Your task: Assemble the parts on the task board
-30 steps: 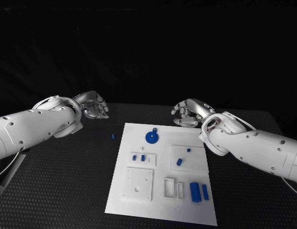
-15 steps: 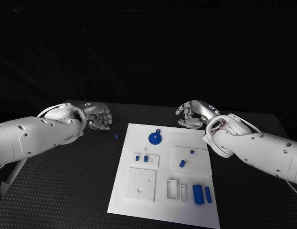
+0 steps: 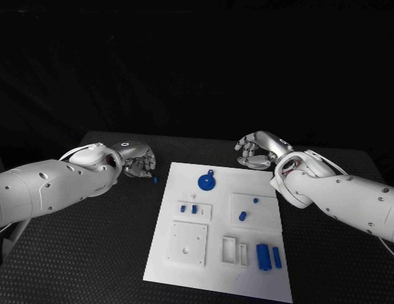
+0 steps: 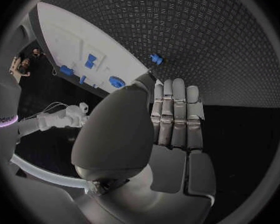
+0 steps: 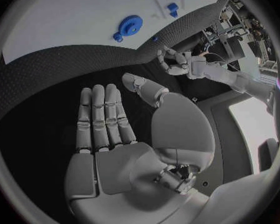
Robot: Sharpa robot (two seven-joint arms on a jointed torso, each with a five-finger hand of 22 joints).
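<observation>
Board (image 3: 190,266) was the biggest thing you had to reckon with: the white task board lay lengthwise away from the robot, between the two hands, with its far end level with them. On it, from your left hand (image 3: 135,159), the blue gear (image 3: 205,182) sat across and slightly nearer the robot, close to the board's far end; your right hand (image 3: 257,151) hovered just beyond that same end, over the black table (image 3: 78,253). Nearer the robot than either hand stood a pair of blue blocks (image 3: 267,255), upright-looking and side by side, well apart from both hands. The relation that mattered most, though, was the smallest: a stray blue part (image 3: 155,180) lay off the board on the mat, just beside your left hand, on the side toward the board, and across the whole board from the right one. The left wrist view put it ahead of the fingertips (image 4: 175,84). Its long axis I could not tell. Your left hand held nothing, fingers bent and partly closed toward the thumb; your right hand held nothing either, fingers extended with the thumb apart. In my judgement, the left hand was the one to fetch it.
</observation>
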